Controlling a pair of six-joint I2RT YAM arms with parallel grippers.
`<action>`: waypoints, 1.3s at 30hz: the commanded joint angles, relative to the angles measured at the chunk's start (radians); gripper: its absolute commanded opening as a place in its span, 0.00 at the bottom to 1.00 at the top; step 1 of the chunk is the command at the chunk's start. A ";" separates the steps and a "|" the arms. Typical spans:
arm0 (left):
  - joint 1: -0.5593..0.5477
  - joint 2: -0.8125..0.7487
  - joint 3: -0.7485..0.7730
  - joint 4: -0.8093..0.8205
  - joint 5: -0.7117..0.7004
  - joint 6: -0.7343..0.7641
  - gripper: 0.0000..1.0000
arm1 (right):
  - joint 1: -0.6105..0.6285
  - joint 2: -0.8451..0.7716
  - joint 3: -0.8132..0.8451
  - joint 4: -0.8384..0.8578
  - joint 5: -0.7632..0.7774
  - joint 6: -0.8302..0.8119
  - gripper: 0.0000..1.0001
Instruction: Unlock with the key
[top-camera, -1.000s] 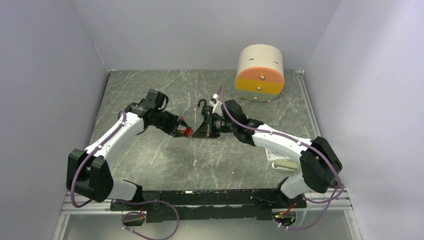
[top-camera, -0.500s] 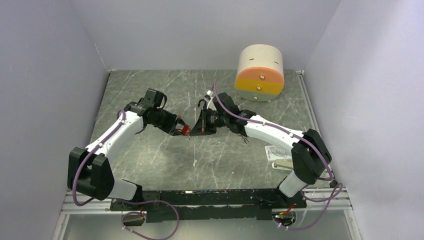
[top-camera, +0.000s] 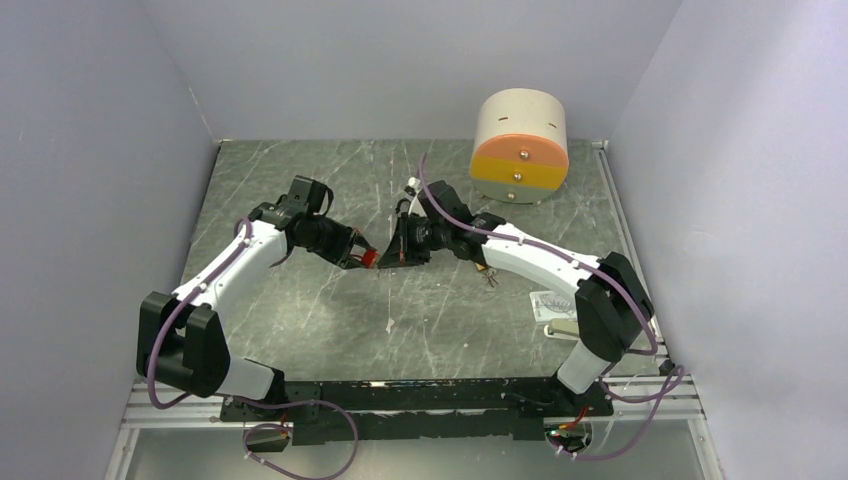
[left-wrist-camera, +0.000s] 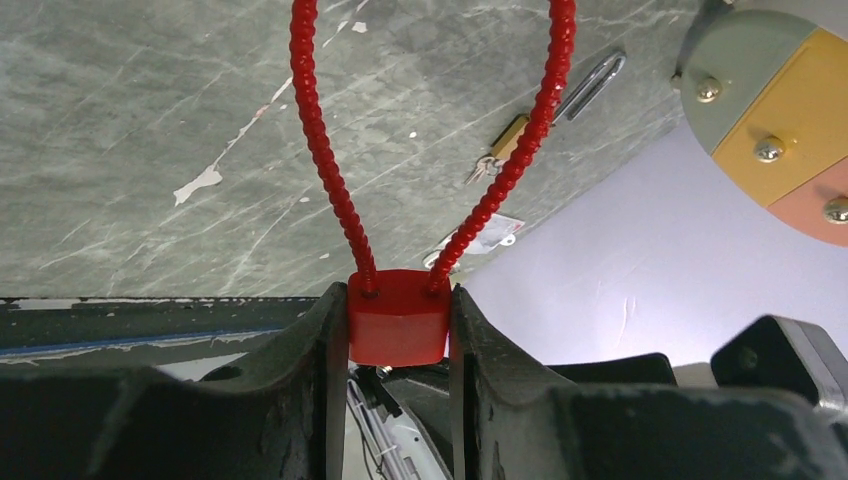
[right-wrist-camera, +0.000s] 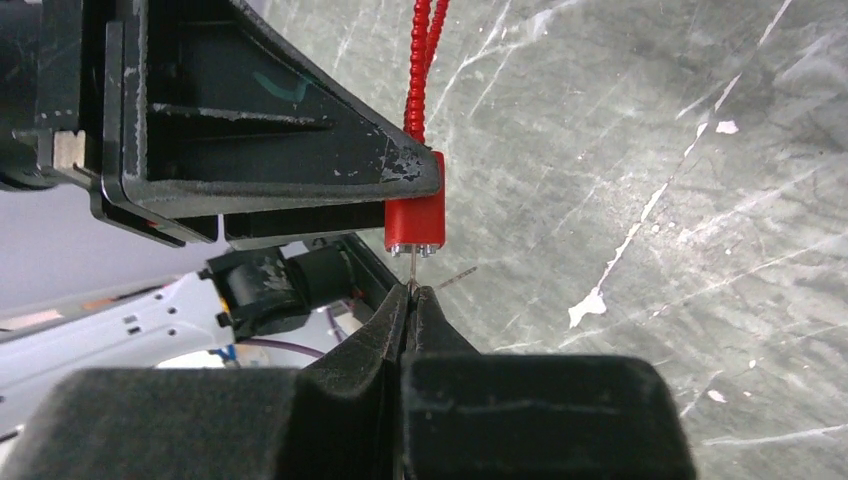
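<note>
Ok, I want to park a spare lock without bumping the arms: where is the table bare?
Free: back-left corner of the table, behind the left arm, and the near middle between both arms. Crowded: the centre, where the left hand grips the red lock and the right hand pinches the key, and the right side, with brass padlock, paper tag and drum.

The key (right-wrist-camera: 412, 266) is almost wholly hidden within the right hand (right-wrist-camera: 411, 291); only a thin blade shows. The cable loop (left-wrist-camera: 318, 150) of the red lock (left-wrist-camera: 397, 318) is cut off by the wrist view's top edge.
</note>
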 joint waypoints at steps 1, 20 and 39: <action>-0.031 -0.063 0.029 0.015 0.180 -0.019 0.02 | -0.033 0.005 0.016 0.167 0.012 0.147 0.00; -0.026 -0.079 0.028 0.068 0.262 -0.045 0.02 | -0.014 -0.005 0.054 0.123 0.134 -0.111 0.00; -0.026 -0.111 0.028 0.081 0.291 -0.066 0.03 | 0.044 -0.010 0.012 0.151 0.293 -0.179 0.00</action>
